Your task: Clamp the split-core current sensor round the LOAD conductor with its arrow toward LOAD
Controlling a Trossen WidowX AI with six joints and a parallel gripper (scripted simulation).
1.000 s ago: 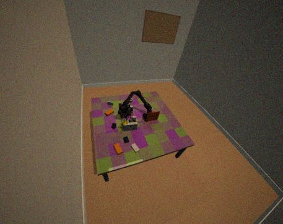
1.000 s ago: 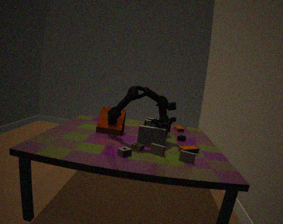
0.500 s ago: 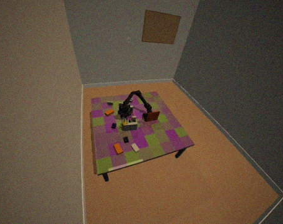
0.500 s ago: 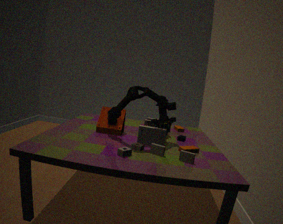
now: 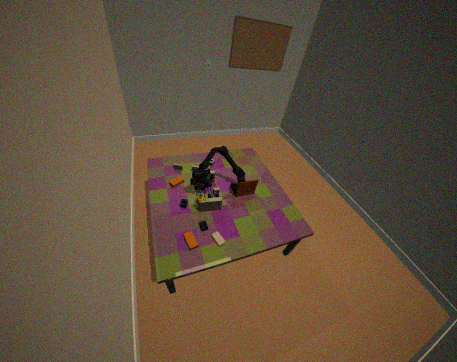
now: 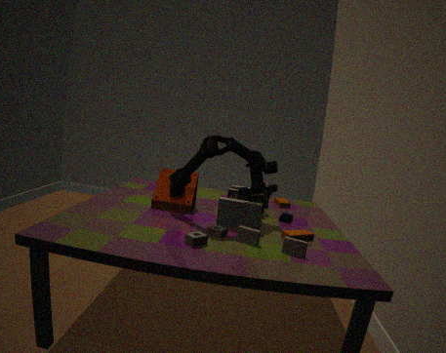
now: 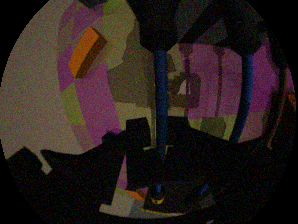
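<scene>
Over the pale grey fixture block (image 5: 210, 201) near the middle of the purple-and-green checked table (image 5: 267, 239), my black parallel-jaw gripper (image 5: 203, 186) is bent low, and my fingers are clenched on something that keeps them standing wide; I take it to be the dark split-core current sensor (image 7: 160, 192), which in the wrist view is only a black mass with a small yellow-orange spot low between my two black fingers. I cannot make out the conductor, the LOAD marker or the arrow in this dim light, so I cannot say for sure that the sensor sits round the right wire or faces the right way. My judgement is that I am in the squeezing step: the sensor is at the fixture, in my grip, not yet let go. Whether it has latched I cannot tell. The next move calls for holding the squeeze square across the two halves until they lock, then opening my fingers straight and lifting clear without dragging the sensor along. The orange flat blocks (image 5: 190, 239) and small dark cubes (image 5: 203, 225) lie well apart from me, so they should not hinder the retreat.
</scene>
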